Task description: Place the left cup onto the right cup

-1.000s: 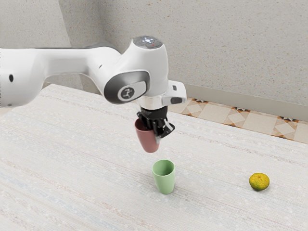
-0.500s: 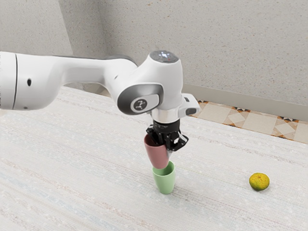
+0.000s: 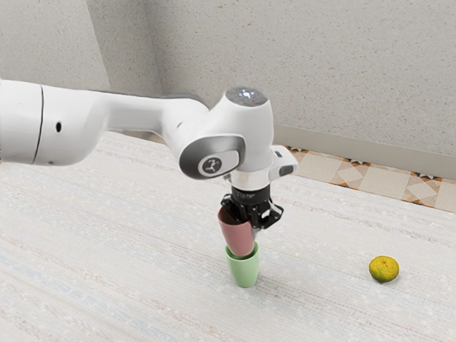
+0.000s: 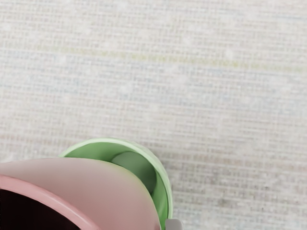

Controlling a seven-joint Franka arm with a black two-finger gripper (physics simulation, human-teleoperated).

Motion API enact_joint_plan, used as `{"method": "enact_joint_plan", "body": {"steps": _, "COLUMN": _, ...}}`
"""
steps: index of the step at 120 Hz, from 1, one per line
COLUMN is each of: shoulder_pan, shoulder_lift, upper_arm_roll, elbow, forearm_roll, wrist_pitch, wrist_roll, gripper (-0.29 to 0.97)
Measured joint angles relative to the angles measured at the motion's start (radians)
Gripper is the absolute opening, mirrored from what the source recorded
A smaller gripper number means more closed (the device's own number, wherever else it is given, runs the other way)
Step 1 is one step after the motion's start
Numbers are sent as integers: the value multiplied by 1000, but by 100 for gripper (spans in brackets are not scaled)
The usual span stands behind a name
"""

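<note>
A pink cup hangs slightly tilted from my gripper, which is shut on its rim. Its base sits inside the mouth of the green cup, which stands upright on the table. In the wrist view the pink cup is close under my hand, and behind it the green cup's rim and part of its inner floor show.
A small yellow-green citrus fruit lies on the table toward the exterior view's right. The pale woven tabletop spreads around the cups. A patterned tile floor strip and the wall lie beyond the table's far edge.
My arm has carried the pink cup toward the exterior view's right and down. It hung left of and above the green cup; its base now sits in that cup's mouth.
</note>
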Motion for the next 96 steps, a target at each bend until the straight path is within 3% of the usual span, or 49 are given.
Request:
{"method": "enact_joint_plan", "body": {"steps": 36, "shoulder_pan": 0, "shoulder_lift": 42, "upper_arm_roll": 7, "elbow": -1, "forearm_roll": 38, "wrist_pitch": 30, "wrist_roll": -47, "gripper": -10}}
{"method": "enact_joint_plan", "body": {"steps": 65, "shoulder_pan": 0, "shoulder_lift": 49, "upper_arm_roll": 10, "elbow": -2, "forearm_roll": 39, "wrist_pitch": 40, "wrist_roll": -63, "gripper": 39}}
{"method": "enact_joint_plan", "body": {"steps": 96, "shoulder_pan": 0, "shoulder_lift": 17, "upper_arm_roll": 8, "elbow": 12, "forearm_roll": 38, "wrist_pitch": 39, "wrist_roll": -74, "gripper": 59}}
